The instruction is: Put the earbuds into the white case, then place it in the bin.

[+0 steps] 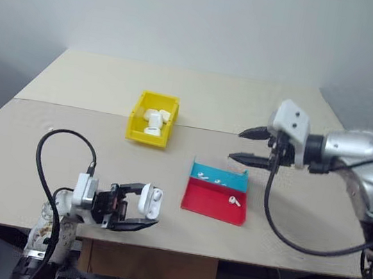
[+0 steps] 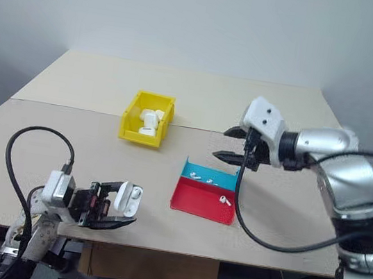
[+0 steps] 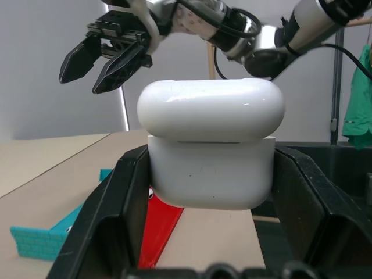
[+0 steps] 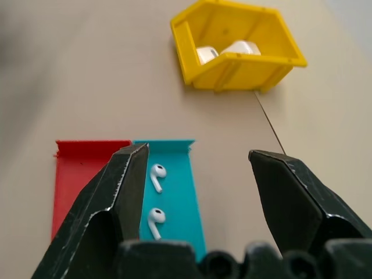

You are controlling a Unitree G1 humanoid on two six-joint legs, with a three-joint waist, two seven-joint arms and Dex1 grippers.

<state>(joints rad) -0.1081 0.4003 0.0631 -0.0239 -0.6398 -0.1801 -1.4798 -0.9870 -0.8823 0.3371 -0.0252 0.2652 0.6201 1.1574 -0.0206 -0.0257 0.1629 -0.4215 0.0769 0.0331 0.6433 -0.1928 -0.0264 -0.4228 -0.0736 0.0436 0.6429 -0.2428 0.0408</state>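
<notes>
Down at the near edge of the table, the left gripper pinches the white case between its two black fingers. Its lid stands open. Next to it, toward the right, lies a flat tray with a red part and a blue part. Two earbuds lie on the blue part, and one more earbud lies on the red part. Up above the tray, the right gripper hangs in the air with its fingers spread apart and nothing between them. Farther back on the table stands the yellow bin, with some white cases already inside.
</notes>
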